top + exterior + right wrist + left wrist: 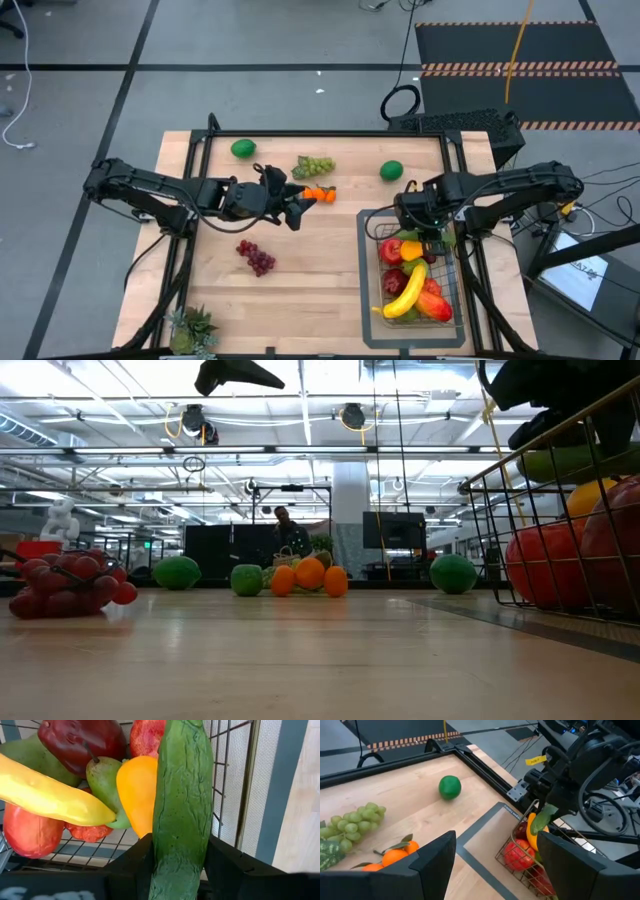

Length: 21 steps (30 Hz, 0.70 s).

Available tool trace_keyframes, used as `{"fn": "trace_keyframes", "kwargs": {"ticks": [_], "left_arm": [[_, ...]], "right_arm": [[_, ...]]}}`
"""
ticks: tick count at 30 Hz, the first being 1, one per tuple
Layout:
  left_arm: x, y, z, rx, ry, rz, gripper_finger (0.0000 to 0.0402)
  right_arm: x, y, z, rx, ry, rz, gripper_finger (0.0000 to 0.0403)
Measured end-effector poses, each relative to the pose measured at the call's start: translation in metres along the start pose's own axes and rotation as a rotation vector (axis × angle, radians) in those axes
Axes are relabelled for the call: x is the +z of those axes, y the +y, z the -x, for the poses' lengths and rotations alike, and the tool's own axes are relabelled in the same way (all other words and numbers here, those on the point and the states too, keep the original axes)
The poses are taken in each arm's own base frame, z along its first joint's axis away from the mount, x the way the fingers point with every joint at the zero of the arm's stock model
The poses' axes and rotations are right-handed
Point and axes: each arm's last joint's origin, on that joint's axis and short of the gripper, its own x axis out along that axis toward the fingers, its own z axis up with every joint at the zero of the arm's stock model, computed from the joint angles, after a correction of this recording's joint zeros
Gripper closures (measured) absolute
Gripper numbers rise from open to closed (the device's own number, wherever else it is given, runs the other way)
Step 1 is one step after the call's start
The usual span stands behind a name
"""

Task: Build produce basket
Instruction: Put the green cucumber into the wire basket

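Observation:
The wire basket [452, 290] stands on a flat grey tray [368, 285] at the table's right and holds a banana [405, 296], apples, pears and other fruit. My right gripper [427, 228] is over the basket's far end, shut on a green cucumber [182, 815]. My left gripper [297, 208] is open at mid-table, just left of the oranges [318, 195], high above the table and touching nothing. Green grapes [315, 165], two limes [243, 148] [391, 170] and red grapes [256, 257] lie loose on the wood. My right gripper pinches the cucumber between its two fingers [134, 866], which lie across it, on a stretch [176, 862] toward one end. It comes from above, over the basket. The long free part reaches out beside the yellow-orange fruit and a red apple; whether it touches them I cannot tell.
A spiky potted plant [192, 328] stands at the near left corner. Black frame rails [330, 134] run along the table's edges. Bare wood lies between the red grapes and the tray. A person shows far back in the room [285, 520].

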Motion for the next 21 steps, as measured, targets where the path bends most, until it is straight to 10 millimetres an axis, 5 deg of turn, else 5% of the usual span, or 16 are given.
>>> {"fn": "trace_keyframes", "kwargs": {"ticks": [15, 21], "left_arm": [[-0.0005, -0.0006, 0.0003, -0.004, 0.003, 0.006, 0.0126], [-0.0006, -0.0005, 0.0004, -0.005, 0.004, -0.024, 0.0126]], "right_arm": [[0.0047, -0.0003, -0.0035, 0.001, -0.046, 0.102, 0.0259], [0.0064, -0.0005, -0.0034, -0.004, -0.064, 0.080, 0.0204]]}}
